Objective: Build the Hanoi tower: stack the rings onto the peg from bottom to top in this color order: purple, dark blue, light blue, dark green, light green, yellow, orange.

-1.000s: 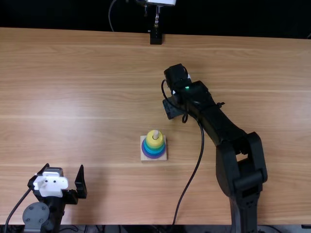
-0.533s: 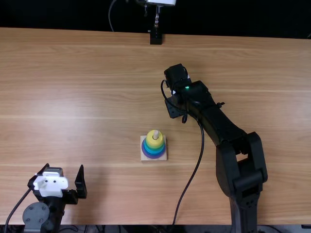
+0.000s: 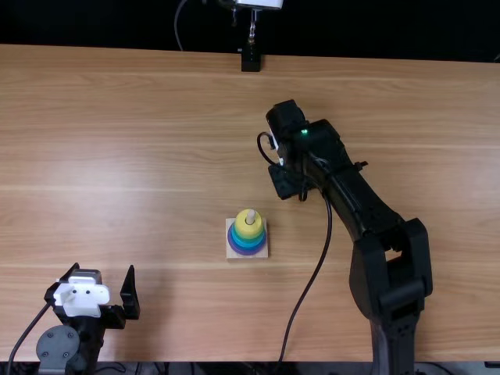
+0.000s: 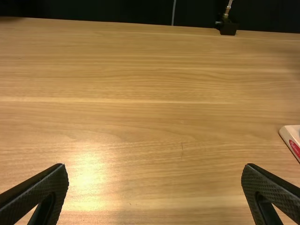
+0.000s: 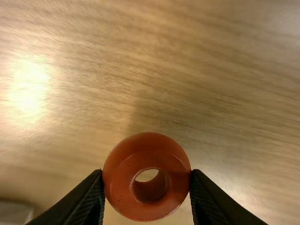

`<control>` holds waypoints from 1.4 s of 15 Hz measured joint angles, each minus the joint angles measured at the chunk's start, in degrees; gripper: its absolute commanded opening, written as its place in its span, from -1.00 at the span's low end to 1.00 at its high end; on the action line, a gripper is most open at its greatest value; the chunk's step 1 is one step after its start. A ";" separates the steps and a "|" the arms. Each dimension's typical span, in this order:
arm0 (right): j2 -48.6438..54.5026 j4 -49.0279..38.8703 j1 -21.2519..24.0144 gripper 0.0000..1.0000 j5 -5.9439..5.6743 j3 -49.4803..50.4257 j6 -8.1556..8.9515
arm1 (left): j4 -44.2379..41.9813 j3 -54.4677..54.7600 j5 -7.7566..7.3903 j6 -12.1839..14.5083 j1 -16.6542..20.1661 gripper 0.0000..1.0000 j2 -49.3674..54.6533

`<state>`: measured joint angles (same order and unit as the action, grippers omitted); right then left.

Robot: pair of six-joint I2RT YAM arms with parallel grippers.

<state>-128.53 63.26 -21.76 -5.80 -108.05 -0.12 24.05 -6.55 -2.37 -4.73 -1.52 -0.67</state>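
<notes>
The wooden table (image 3: 141, 156) runs out broad beneath both my arms. My right gripper (image 3: 286, 184) hangs over it, beyond the stack and somewhat to its right, its fingers pinching the orange ring between their tips, one pressed to each side. My left gripper (image 3: 103, 270) is near the table's close edge, well apart from the stack, its two fingers spread wide with bare wood between them. Between my two grippers, side to side, sits the square wooden base (image 3: 232, 254), closer to the near edge than my right fingers are. On it lies the purple ring (image 3: 248, 252), widest of the stack, then a blue band (image 3: 248, 244), a green band (image 3: 248, 238) and the yellow ring (image 3: 243, 225) on top. Smaller is the orange ring (image 5: 117, 187) I have in my right fingertips, apart from the stack, its hole facing my wrist camera. Slimmest is the peg (image 3: 250, 216), its tip poking up through the yellow ring.
</notes>
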 measured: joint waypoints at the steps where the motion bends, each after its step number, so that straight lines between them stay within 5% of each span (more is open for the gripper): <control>1: 0.72 2.29 -0.02 -1.00 0.70 -1.68 0.02 | 0.02 0.00 -0.02 0.00 0.00 1.00 0.00; 3: 4.48 5.90 -0.22 -1.00 1.70 -3.19 0.00 | 0.04 0.00 -0.02 0.02 0.00 1.00 0.00; 9: 8.17 18.25 -4.09 -1.00 1.97 -13.97 -0.02 | 0.02 0.00 -0.02 -0.02 0.00 1.00 0.00; 21: 15.72 25.00 -14.97 -1.00 2.23 -16.85 0.02 | 0.02 0.00 0.02 0.00 0.00 1.00 0.00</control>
<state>-112.81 88.27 -36.73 -3.57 -124.90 -0.10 24.08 -6.55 -2.35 -4.73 -1.52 -0.67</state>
